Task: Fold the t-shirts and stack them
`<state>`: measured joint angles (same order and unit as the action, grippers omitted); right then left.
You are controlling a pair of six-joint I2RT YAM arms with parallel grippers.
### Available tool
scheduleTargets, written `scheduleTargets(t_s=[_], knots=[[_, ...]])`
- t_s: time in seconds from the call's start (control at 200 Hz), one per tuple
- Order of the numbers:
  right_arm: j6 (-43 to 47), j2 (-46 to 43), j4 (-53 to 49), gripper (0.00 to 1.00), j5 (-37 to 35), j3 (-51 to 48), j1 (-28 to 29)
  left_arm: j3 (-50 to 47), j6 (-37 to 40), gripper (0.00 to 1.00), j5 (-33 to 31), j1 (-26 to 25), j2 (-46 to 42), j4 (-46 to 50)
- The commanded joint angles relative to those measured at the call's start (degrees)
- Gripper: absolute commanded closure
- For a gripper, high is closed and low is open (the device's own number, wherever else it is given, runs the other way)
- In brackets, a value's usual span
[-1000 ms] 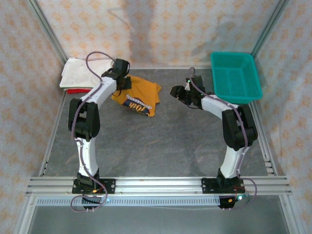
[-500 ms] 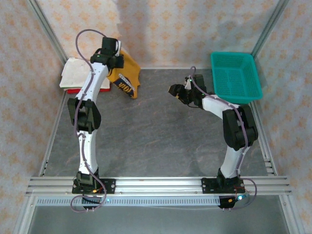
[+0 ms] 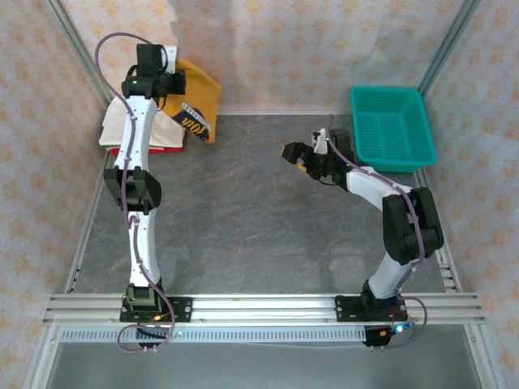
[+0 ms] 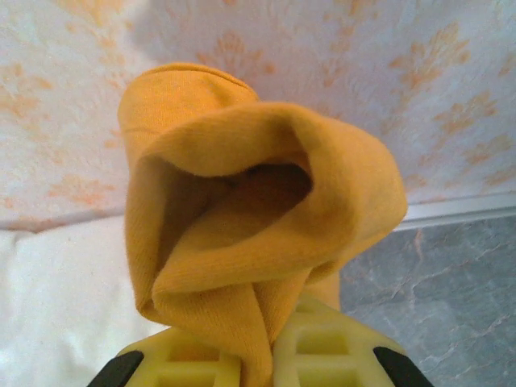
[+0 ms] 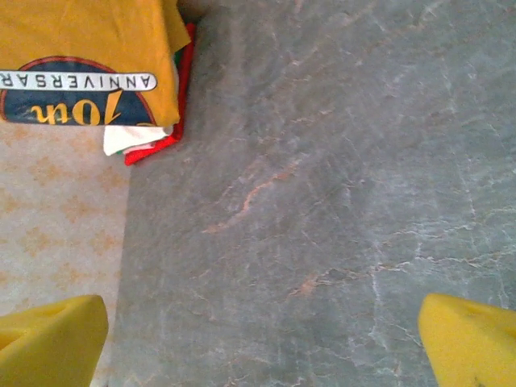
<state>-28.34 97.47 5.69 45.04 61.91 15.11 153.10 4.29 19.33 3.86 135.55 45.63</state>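
- The left gripper [image 3: 168, 82], clamped on the orange shirt [image 3: 199, 109], had carried it off the table [image 3: 268, 235] to hang beside the stacked white shirt [image 3: 117, 126] and red shirt [image 3: 166, 149].
- The right gripper [image 3: 293, 154] had spread wide, empty.
- Judged: only moving it over the stack and lowering remained.

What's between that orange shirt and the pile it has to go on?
Nothing visible. The left gripper holds the orange shirt up right beside the pile's white shirt, whose top lies bare.
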Motion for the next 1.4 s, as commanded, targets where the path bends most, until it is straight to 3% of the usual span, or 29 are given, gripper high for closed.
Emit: scheduleTargets(t_s=[0.0,0.28,0.555,0.766,0.816,0.886,0.916,1.026,1.171,1.286,1.396], knots=[[3.42,-2.99,-3.45,0.00,-0.82,0.16,0.14,2.12,-1.95,1.00,4.83,3.84,-0.41,-2.69],[3.72,-5.68,-10.28,0.00,-3.69,0.99,0.15,5.80,-6.70,1.00,13.34,12.29,5.92,-10.67],[3.23,-6.55,-15.82,0.00,-7.59,4.06,0.13,8.73,-8.82,1.00,13.62,17.54,14.57,-14.60],[2.58,-5.21,-15.27,0.00,-7.14,6.15,0.66,8.75,-2.70,1.00,3.27,18.27,17.21,-12.96],[2.51,-4.76,-15.11,0.00,-6.98,6.38,0.82,8.71,-1.26,0.82,0.98,18.29,17.04,-12.80],[2.20,-4.16,-14.30,0.00,-6.57,6.56,1.03,8.73,0.45,0.38,-1.88,18.29,16.30,-12.34],[2.08,-3.83,-13.86,0.00,-6.37,6.63,1.00,8.71,0.83,0.24,-2.98,18.29,15.71,-12.16],[2.20,-3.46,-13.26,0.01,-6.39,7.02,1.53,8.71,1.11,0.23,-7.01,18.12,12.25,-11.56],[3.67,-5.32,-12.86,0.01,-9.22,6.15,1.64,8.50,-2.13,0.11,-14.74,18.03,4.52,-9.81],[5.09,-7.68,-11.43,0.01,-13.05,4.94,1.65,3.64,-4.29,0.00,-13.51,17.32,-4.63,-9.41],[7.40,-10.44,-10.73,0.01,-19.63,3.89,1.65,-6.81,-3.58,0.00,-12.36,14.81,-14.62,-10.78]])
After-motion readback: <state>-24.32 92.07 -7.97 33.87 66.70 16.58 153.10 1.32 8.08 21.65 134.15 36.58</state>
